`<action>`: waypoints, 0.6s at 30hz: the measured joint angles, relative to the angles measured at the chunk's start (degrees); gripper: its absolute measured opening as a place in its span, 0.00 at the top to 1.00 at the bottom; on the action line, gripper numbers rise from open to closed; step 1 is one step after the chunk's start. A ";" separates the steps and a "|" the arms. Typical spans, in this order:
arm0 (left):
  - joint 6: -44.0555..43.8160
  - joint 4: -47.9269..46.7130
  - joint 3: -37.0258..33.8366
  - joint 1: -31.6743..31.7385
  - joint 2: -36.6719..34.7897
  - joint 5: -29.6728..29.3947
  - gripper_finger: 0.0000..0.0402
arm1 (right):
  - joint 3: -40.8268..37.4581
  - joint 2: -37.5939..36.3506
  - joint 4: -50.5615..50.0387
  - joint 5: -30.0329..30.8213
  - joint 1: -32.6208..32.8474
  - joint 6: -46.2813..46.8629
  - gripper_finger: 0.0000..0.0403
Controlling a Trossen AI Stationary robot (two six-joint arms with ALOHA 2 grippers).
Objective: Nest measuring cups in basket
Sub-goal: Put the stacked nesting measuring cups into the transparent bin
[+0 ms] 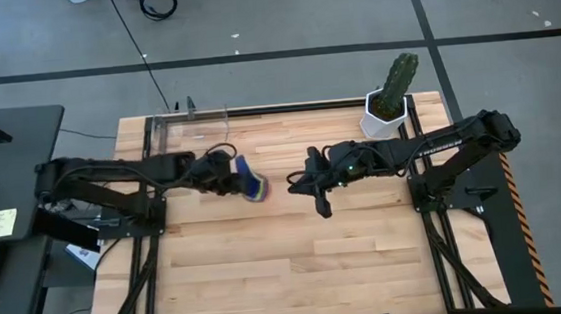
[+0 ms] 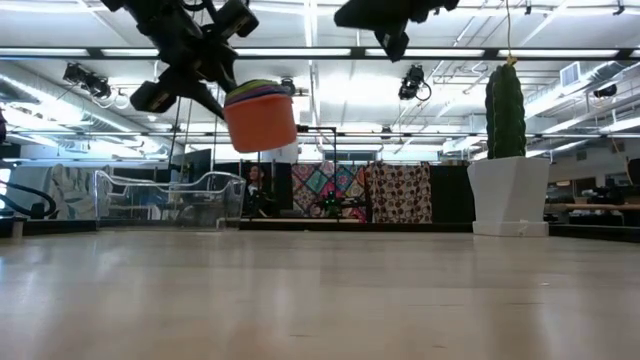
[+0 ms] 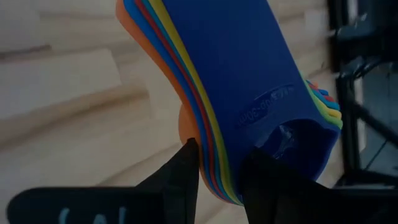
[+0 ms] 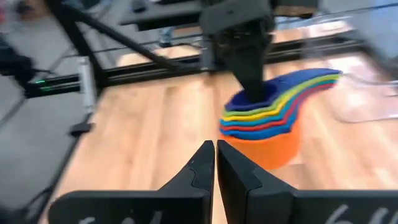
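Note:
The measuring cups [image 2: 262, 115] are nested into one stack, orange outermost and dark blue innermost, hanging in the air above mid-table [image 1: 254, 188]. Their flat handles [image 4: 317, 78] fan out together to one side. My left gripper [image 1: 235, 180] is shut on the stack. My right gripper [image 1: 295, 185] hovers a little to the right of the stack, shut and holding nothing; its fingers [image 4: 216, 155] point toward the cups. The basket [image 1: 193, 129], a clear bin, stands on the table at the far left [image 2: 170, 195]. My left gripper holds the nested stack by its walls at the rim [image 3: 214, 165]. One finger [image 3: 267, 180] sits inside the dark blue innermost cup and the other [image 3: 186, 171] lies outside against the orange cup. The fingers slant down from the left. The stack hangs clear of the table, slightly tilted.
A white pot with a green cactus [image 1: 385, 109] stands at the table's far right corner. Bare wooden tabletop [image 1: 289, 267] stretches across the near half. Black frame rails [image 1: 152, 247] run along both side edges.

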 joint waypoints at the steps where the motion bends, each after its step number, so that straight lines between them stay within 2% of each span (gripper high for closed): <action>1: 0.01 -0.14 0.00 0.54 -0.71 -0.13 0.76 | -0.01 0.00 -0.07 1.29 -0.03 -0.29 0.94; 5: -0.29 -1.89 0.04 3.20 -3.00 -0.28 0.76 | -0.01 0.00 -0.31 6.63 -0.07 -2.36 0.94; 10: -0.02 -4.30 0.55 7.60 -5.86 -0.59 0.76 | -0.01 0.00 -0.22 9.12 -0.31 -5.39 0.94; 14: 2.02 -8.02 2.72 11.39 -6.67 -0.86 0.78 | -0.01 0.00 -0.70 11.09 -0.77 -7.98 0.94; 18: 4.63 -13.19 5.83 15.64 -6.77 -1.18 0.78 | 0.01 0.00 -0.64 16.32 -0.90 -8.13 0.94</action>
